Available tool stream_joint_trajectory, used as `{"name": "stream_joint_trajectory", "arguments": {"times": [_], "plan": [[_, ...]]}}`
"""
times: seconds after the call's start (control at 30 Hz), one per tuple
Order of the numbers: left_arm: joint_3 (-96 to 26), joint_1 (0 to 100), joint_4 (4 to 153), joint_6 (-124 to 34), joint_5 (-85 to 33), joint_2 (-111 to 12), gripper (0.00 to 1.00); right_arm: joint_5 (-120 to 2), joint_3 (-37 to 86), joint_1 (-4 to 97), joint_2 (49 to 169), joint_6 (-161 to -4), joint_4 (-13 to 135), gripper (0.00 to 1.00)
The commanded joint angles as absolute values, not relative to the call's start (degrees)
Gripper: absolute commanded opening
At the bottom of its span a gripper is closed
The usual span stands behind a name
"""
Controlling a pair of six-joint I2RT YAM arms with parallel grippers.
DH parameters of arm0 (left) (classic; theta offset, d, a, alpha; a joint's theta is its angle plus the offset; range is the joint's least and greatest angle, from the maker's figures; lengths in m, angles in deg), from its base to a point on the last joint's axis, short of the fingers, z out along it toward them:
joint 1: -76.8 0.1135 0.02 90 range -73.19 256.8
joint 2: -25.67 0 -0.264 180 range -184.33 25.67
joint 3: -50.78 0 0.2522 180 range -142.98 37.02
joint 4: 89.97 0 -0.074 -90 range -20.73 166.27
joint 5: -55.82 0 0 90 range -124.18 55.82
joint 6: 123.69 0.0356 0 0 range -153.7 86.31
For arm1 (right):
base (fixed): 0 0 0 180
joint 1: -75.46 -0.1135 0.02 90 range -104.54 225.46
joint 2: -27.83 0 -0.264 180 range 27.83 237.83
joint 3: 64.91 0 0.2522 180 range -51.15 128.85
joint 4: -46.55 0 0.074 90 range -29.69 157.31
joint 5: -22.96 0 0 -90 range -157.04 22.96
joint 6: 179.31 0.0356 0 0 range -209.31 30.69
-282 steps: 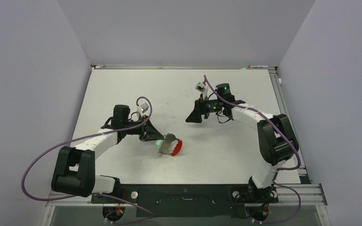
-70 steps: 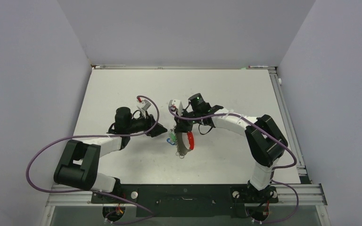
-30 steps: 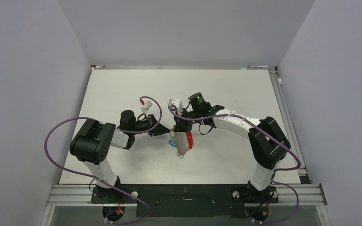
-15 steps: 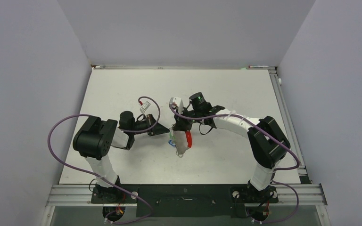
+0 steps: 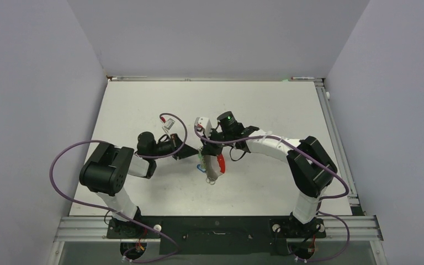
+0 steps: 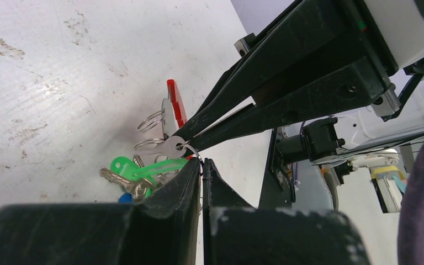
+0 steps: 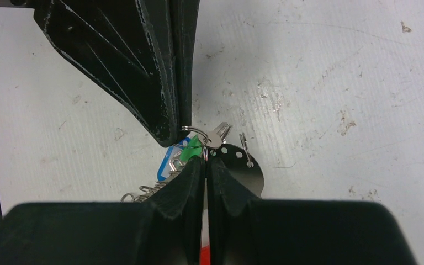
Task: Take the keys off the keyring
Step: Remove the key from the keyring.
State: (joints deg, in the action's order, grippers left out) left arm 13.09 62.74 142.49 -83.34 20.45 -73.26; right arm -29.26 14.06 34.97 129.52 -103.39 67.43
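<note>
Silver wire of the keyring (image 7: 196, 130) looks thin, springy and slick. The left tool (image 6: 201, 165) and right tool (image 7: 205, 161) both pinch it, tip to tip, over the middle of the counter (image 5: 143, 105). Light keys (image 6: 138, 167) dangle below, and a flat key head seems the surest hold.

Even, diffuse overhead lighting, without harsh glare.
The white table (image 5: 276, 99) is bright, with only faint soft shadows beneath the arms. In the wrist views the near black fingers (image 6: 165, 215) are out of focus; the keys (image 6: 118, 178) are sharp.
</note>
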Motion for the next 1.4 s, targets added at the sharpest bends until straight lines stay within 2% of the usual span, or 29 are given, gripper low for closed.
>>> {"name": "stream_joint_trajectory", "arguments": {"times": [0.0, 0.23, 0.4, 0.5, 0.73, 0.8, 0.9, 1.0, 1.13, 1.27, 1.37], "plan": [[12.0, 61.9, 143.1, -79.9, 21.6, -69.7, 0.00, -31.5, 15.4, 34.3, 130.3, -104.9, 67.0, 0.05], [11.1, 60.2, 138.9, -75.3, 23.7, -69.2, 0.00, -29.3, 16.5, 34.1, 131.0, -104.1, 67.4, 0.05], [8.2, 60.2, 123.3, -64.8, 25.5, -65.9, 0.00, -27.2, 16.0, 34.1, 131.5, -102.6, 67.0, 0.05], [4.1, 59.3, 107.7, -53.9, 24.0, -63.8, 0.00, -25.5, 15.6, 34.1, 131.6, -101.5, 66.3, 0.05], [1.6, 59.1, 98.7, -42.1, 23.0, -61.4, 0.00, -17.0, 14.2, 36.7, 131.7, -94.0, 63.0, 0.05], [0.1, 59.0, 95.1, -37.4, 23.2, -61.5, 0.00, -13.1, 13.9, 37.9, 132.0, -91.8, 61.9, 0.17], [-2.6, 59.0, 90.4, -32.8, 23.8, -61.8, 0.00, -10.3, 12.9, 40.3, 130.7, -90.8, 60.8, 0.44], [-7.5, 58.4, 82.8, -27.1, 24.2, -62.9, 0.00, -7.6, 12.4, 43.1, 128.5, -91.7, 61.5, 0.57], [-21.1, 56.5, 52.5, -6.4, 20.3, -65.9, 0.00, -4.2, 14.0, 49.0, 126.8, -93.6, 64.8, 0.61], [-29.9, 55.7, 34.5, 8.5, 13.9, -68.1, 0.00, -5.9, 15.8, 55.0, 124.6, -98.7, 67.7, 0.62], [-34.4, 54.3, 27.8, 16.3, 9.9, -68.6, 0.00, -9.0, 16.2, 60.3, 123.1, -101.0, 66.2, 0.70]]}}
